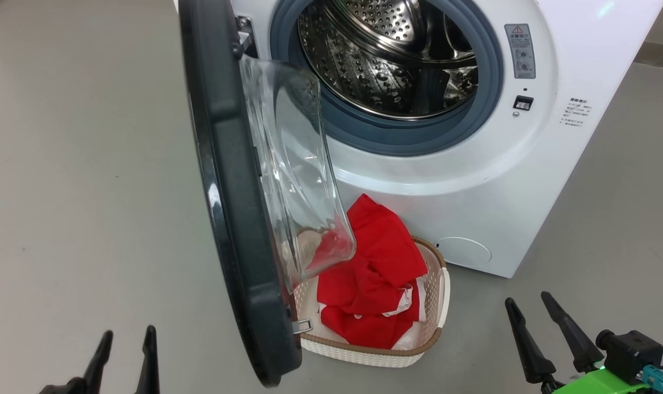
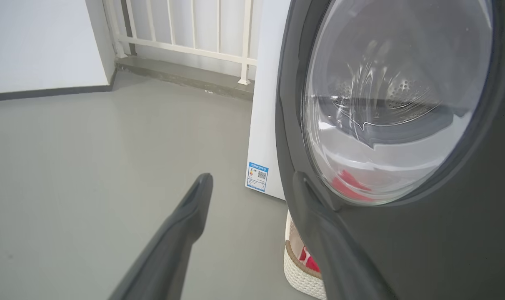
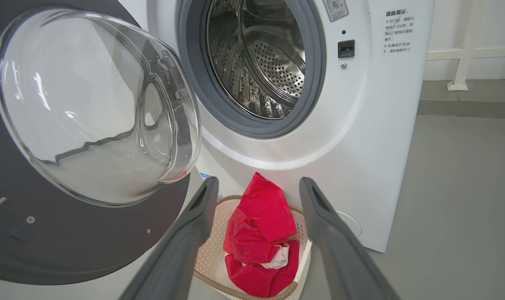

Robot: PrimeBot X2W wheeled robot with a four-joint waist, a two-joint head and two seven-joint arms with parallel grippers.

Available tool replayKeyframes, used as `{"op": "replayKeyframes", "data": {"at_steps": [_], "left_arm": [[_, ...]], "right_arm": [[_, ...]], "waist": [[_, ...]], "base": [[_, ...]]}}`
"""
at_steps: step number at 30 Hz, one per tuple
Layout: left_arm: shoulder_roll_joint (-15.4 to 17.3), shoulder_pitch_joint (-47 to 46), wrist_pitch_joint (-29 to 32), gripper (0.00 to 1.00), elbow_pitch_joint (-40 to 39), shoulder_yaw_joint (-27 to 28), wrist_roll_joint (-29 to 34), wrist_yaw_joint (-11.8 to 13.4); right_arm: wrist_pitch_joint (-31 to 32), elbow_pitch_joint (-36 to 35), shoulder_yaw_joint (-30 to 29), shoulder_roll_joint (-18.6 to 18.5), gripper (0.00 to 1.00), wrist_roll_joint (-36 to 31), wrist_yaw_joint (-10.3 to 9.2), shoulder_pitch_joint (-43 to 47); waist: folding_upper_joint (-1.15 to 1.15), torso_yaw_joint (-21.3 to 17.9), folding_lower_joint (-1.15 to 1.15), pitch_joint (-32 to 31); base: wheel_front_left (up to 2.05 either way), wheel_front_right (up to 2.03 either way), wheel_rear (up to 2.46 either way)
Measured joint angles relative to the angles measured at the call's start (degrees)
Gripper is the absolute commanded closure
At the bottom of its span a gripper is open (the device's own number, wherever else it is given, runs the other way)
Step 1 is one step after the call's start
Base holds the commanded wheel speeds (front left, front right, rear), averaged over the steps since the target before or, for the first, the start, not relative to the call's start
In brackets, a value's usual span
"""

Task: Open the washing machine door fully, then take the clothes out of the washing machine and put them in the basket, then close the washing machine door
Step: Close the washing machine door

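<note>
The white washing machine (image 1: 463, 180) stands with its steel drum (image 1: 386, 54) showing no garments. Its door (image 1: 233, 219) hangs open toward me, black rim edge-on, glass bowl (image 1: 293, 175) bulging right. Red clothes (image 1: 375, 279) with white trim lie heaped in the cream basket (image 1: 438, 306) on the floor below the opening. My left gripper (image 1: 126, 342) is open at the lower left, left of the door's outer face (image 2: 402, 250). Low at the right, my right gripper (image 1: 528, 309) is open and holds nothing. Along the right wrist view, its fingers (image 3: 186, 241) frame the clothes (image 3: 261, 233) and basket (image 3: 211, 250).
Grey floor (image 1: 80, 191) spreads to the left and right of the machine. A white railing (image 2: 186, 33) and a wall stand behind it. A blue label (image 2: 257, 176) sits low on the machine's side, and a round cap (image 1: 465, 251) low on its front.
</note>
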Motion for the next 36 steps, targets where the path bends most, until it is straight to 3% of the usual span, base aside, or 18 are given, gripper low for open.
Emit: {"op": "replayKeyframes", "data": {"at_steps": [6, 10, 25, 36], "left_arm": [[-1.94, 1.15, 0.0, 0.0, -5.32, 2.59, 8.84, 0.9], [-2.09, 2.33, -0.01, 0.0, -8.03, 2.11, 11.41, 1.86], [-2.29, 4.6, 0.0, 0.0, -6.55, -0.41, 9.43, 4.47], [-2.3, 4.45, 0.0, 0.0, -7.94, 0.44, 6.2, 4.03]], "right_arm": [[0.0, -0.43, -0.92, 0.04, 0.0, -0.31, 0.0, 0.0], [0.0, -0.99, -1.22, 0.14, 0.0, -0.31, 0.0, 0.0], [0.0, -0.69, -1.19, 0.64, 0.0, -0.33, 0.0, 0.05], [0.0, -0.65, -1.1, 0.75, 0.0, -0.33, 0.0, 0.05]], "waist": [[0.0, 0.01, 0.0, 0.1], [0.0, 0.03, 0.0, -0.04], [0.0, 0.11, 0.0, 0.23], [0.0, 0.09, 0.0, 0.34]], "base": [[0.0, 0.0, 0.0], [0.0, 0.0, 0.0], [0.0, 0.0, 0.0], [0.0, 0.0, 0.0]]}}
